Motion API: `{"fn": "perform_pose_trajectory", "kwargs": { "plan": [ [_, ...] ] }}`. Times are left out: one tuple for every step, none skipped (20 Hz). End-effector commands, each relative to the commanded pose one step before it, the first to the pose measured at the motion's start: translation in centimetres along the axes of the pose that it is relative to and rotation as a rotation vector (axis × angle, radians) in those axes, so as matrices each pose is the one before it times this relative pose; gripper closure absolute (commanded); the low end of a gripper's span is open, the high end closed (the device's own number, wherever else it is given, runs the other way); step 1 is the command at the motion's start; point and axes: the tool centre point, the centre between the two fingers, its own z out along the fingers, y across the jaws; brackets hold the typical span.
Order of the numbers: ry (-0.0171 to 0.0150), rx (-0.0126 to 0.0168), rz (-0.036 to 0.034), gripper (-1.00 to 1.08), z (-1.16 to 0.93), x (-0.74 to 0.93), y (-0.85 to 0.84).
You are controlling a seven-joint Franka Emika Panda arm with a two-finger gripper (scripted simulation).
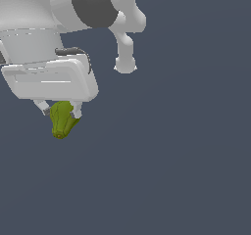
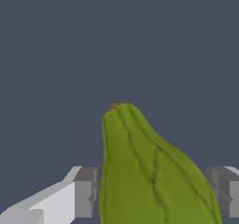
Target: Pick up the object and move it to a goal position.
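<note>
the olive-green pear-like object hung pinched between the white gripper, whose jaws were closed on its sides, its narrow end poking out past the fingertips. plain dark grey space lay open from three through nine o'clock below it.

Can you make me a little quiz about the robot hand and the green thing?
1. True or false: the lumpy olive-green pear-like object sits between the fingers of the white robot gripper.
2. In the exterior view, where does the green object hang? A) above the gripper B) below the gripper body C) far off to the exterior view's right
3. Fill in: the plain background behind everything is dark blue-____.

Key: 1 true; 2 B; 3 grey.
</note>
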Motion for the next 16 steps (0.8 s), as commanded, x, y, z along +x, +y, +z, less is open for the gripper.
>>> {"fn": "perform_pose_trajectory", "kwargs": {
  "plan": [
    [0.03124,0.02508,-0.02095,1.08,-2.784,1.933,0.602],
    [0.01021,0.00856,-0.00638,1.08,-0.926,0.68,0.236],
    [0.00959,0.00809,-0.00596,1.08,-0.871,0.643,0.223],
    [0.00894,0.00759,-0.00553,1.08,-0.814,0.604,0.21],
    [0.00828,0.00706,-0.00508,1.08,-0.754,0.563,0.196],
    [0.00758,0.0065,-0.00462,1.08,-0.692,0.519,0.181],
    [0.00685,0.00591,-0.00413,1.08,-0.626,0.473,0.165],
    [0.00617,0.00534,-0.00368,1.08,-0.564,0.428,0.15],
    [0.00553,0.00481,-0.00326,1.08,-0.506,0.387,0.136],
    [0.00496,0.00434,-0.00289,1.08,-0.455,0.349,0.121],
    [0.00438,0.00385,-0.00252,1.08,-0.402,0.314,0.111],
    [0.0039,0.00345,-0.00221,1.08,-0.358,0.28,0.098],
    [0.00342,0.00304,-0.0019,1.08,-0.314,0.249,0.087],
    [0.00298,0.00266,-0.00163,1.08,-0.274,0.22,0.077],
    [0.00259,0.00233,-0.00139,1.08,-0.239,0.192,0.067],
    [0.00219,0.00197,-0.00115,1.08,-0.201,0.166,0.059]
  ]
}}
